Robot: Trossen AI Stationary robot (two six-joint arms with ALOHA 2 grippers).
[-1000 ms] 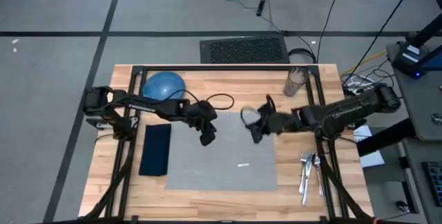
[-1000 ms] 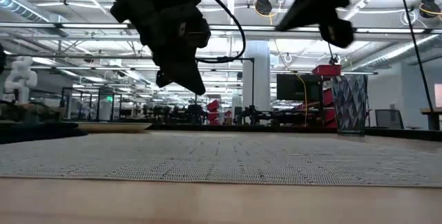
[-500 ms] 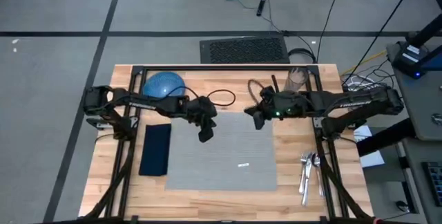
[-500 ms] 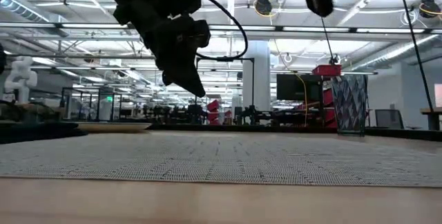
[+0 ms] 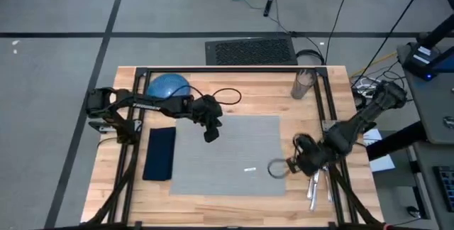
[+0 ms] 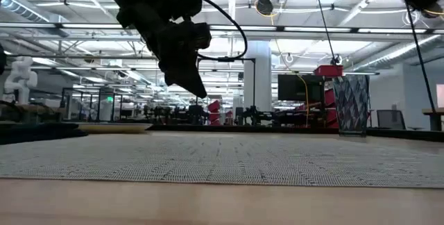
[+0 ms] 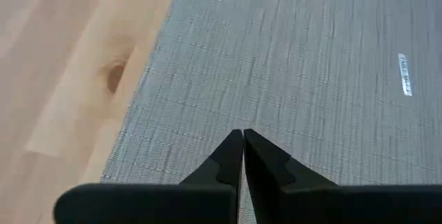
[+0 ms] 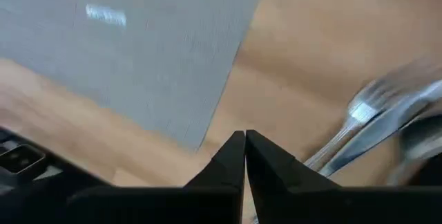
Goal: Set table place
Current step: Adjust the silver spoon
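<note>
My right wrist view smears the silver metal forks and knives (image 8: 387, 124) into streaks, cut off at the frame edge. My left arm partly covers the round blue dish (image 5: 168, 88) from above.

One wooden table (image 5: 234, 201) carries one grey placemat (image 5: 234, 155), one navy napkin (image 5: 160, 153), one blue dish (image 5: 169, 86) and one glass (image 5: 303, 83). Two arms work above it — grippers (image 5: 211, 136) and (image 5: 292, 166). One cluster of cutlery (image 5: 316, 180) — pieces too overlapped to count.
</note>
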